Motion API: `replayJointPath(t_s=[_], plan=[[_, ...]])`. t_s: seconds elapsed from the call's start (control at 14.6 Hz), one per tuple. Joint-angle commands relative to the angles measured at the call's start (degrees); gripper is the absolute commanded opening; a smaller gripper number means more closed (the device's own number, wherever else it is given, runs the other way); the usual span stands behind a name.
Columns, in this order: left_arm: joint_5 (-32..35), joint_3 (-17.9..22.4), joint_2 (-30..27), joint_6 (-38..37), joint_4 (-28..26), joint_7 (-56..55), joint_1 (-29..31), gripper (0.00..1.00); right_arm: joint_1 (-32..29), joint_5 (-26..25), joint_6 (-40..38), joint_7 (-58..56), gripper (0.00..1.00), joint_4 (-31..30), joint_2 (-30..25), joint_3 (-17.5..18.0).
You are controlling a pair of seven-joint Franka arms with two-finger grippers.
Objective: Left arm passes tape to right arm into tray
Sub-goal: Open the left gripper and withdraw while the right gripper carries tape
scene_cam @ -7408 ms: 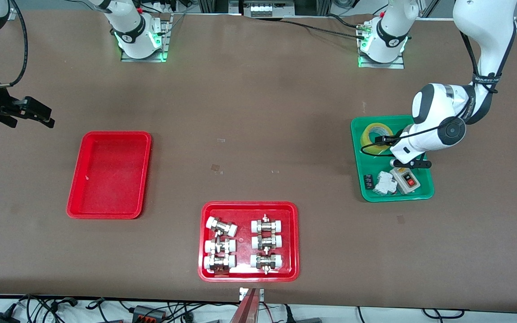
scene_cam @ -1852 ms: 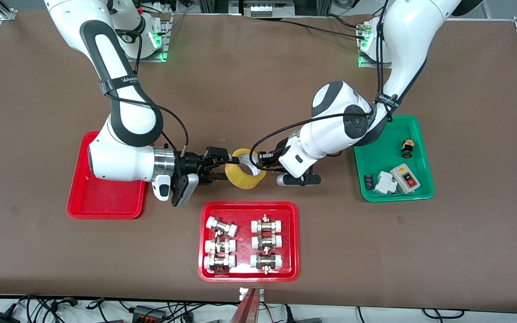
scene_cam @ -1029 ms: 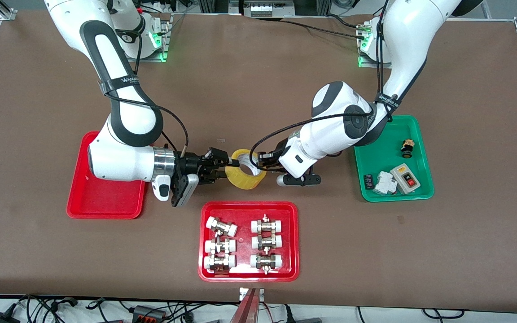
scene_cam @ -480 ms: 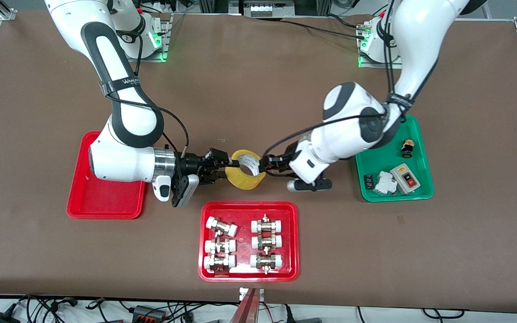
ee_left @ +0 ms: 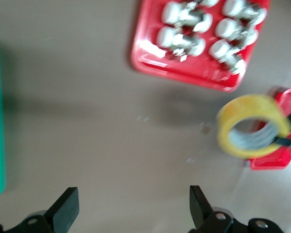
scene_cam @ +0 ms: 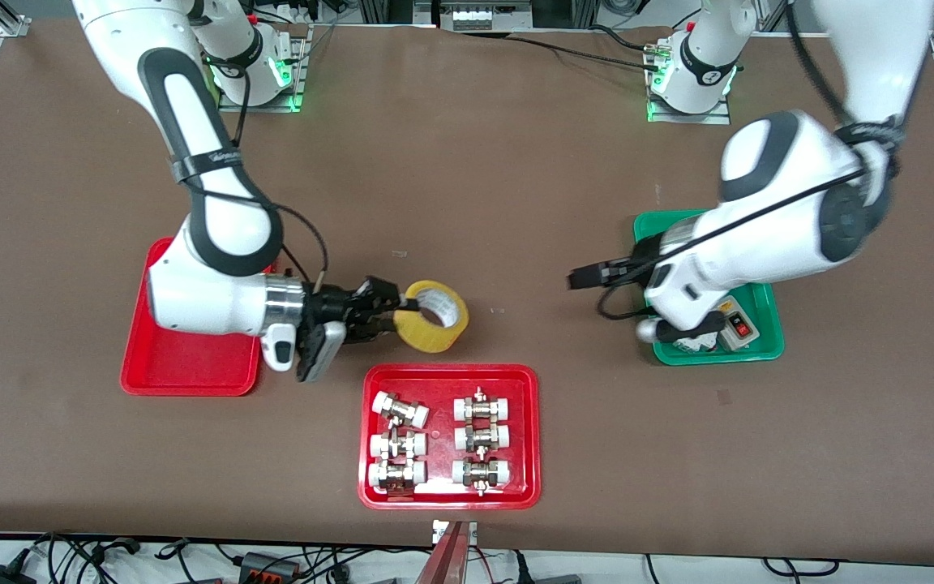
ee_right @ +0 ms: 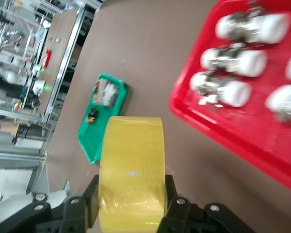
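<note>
The yellow tape [scene_cam: 437, 318] hangs above the bare table, a little way from the plain red tray [scene_cam: 191, 369] toward the middle. My right gripper [scene_cam: 402, 312] is shut on the tape's rim. In the right wrist view its black fingers [ee_right: 91, 206] press both flat sides of the tape [ee_right: 132, 165]. My left gripper [scene_cam: 580, 278] is open and holds nothing, over the table beside the green tray [scene_cam: 763, 350]. The left wrist view shows the gripper [ee_left: 133, 208] wide apart above bare table, with the tape [ee_left: 252, 127] farther off.
A red tray [scene_cam: 449, 375] with several white-capped metal fittings lies nearer the front camera than the tape. The green tray holds a switch box [scene_cam: 736, 326] and small parts. The right arm's forearm lies over the plain red tray.
The left gripper has opened, let go of the tape and drawn back toward the green tray. The right gripper stays shut on the tape and has shifted slightly toward the plain red tray.
</note>
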Motion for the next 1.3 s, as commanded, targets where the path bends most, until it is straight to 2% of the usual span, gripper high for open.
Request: replayJointPath(t_s=[0.0,0.07,0.21,0.41,0.55,0.69,0.82,0.96,1.1,1.23], plan=[[8.02,-0.43,-4.15,-7.63,-1.12,3.51,2.5,1.0,-9.01,-1.8,-6.38,2.21,0.27,0.17,-0.18,0.8],[11.02,-0.6,-4.68,-10.53,-1.04,7.45,3.9,1.0,-12.25,-4.86,-7.7,5.72,0.27,0.26,-0.1,0.88],[12.54,0.18,-6.0,-16.25,0.63,15.98,7.06,1.0,-17.79,-11.27,-10.16,7.6,0.27,0.26,-0.1,0.88],[18.24,-0.25,-6.87,-20.13,0.55,23.65,12.34,1.0,-26.85,-19.99,-14.04,9.36,0.29,0.0,0.43,0.88],[22.29,0.09,-7.67,-20.49,0.11,23.84,13.05,1.0,-32.39,-20.71,-18.33,8.92,0.31,-0.09,2.0,0.88],[23.09,0.27,-7.58,-20.49,1.07,22.62,13.58,1.0,-35.92,-21.32,-20.81,8.13,0.31,0.0,4.55,0.88],[23.88,0.54,-7.06,-20.49,4.92,22.61,13.49,1.0,-36.54,-21.33,-20.99,6.03,0.32,0.0,5.79,0.88],[25.37,0.63,-6.62,-20.49,5.91,22.69,13.58,1.0,-36.54,-21.33,-21.95,5.93,0.34,-0.18,7.02,0.88],[24.85,0.1,-8.02,-17.78,3.55,22.08,15.76,1.0,-36.63,-20.54,-24.93,6.28,0.34,-0.18,8.16,0.88],[23.72,-0.08,-10.47,-14.88,-0.57,22.08,18.05,1.0,-36.72,-20.45,-24.42,6.02,0.34,-0.09,8.34,0.88]])
